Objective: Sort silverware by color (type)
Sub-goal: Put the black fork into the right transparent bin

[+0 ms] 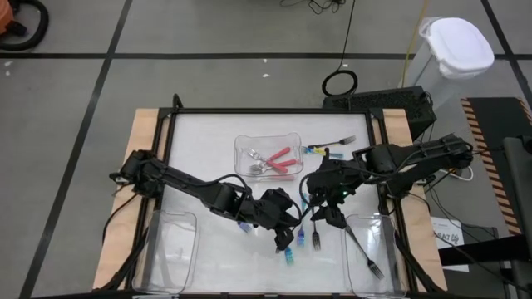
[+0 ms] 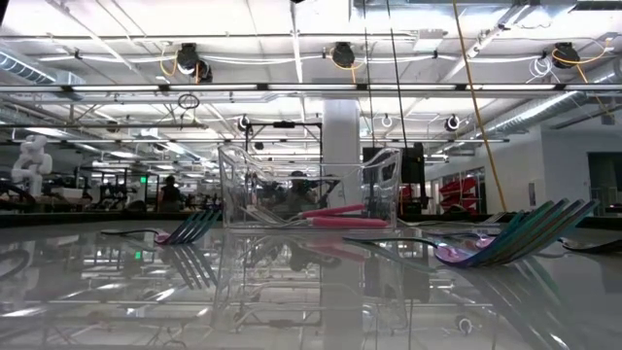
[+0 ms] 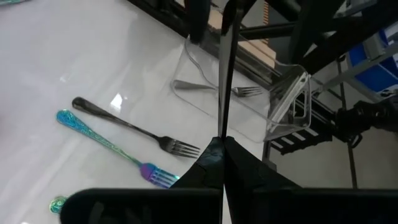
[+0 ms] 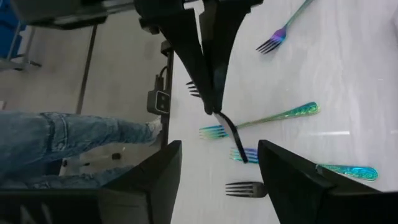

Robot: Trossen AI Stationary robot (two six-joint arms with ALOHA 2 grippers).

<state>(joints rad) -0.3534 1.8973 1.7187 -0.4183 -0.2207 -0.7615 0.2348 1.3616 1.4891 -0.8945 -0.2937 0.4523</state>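
Left wrist view shows the left gripper (image 3: 224, 146) pinching a dark fork (image 3: 225, 74): thin, stiff, slippery metal, best held mid-handle. Right gripper (image 4: 217, 168) gapes empty.

Pink-handled utensils (image 1: 281, 159) lie in a clear tray (image 1: 246, 148) on the glossy white desk (image 1: 199, 141). Iridescent forks (image 3: 112, 145), teal shading to purple with patterned handles, lie beside a dark grey fork (image 3: 134, 129). Both arms are black.

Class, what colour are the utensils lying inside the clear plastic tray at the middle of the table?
Pink, the slim pink utensils in the clear tray; best seen in the high view.
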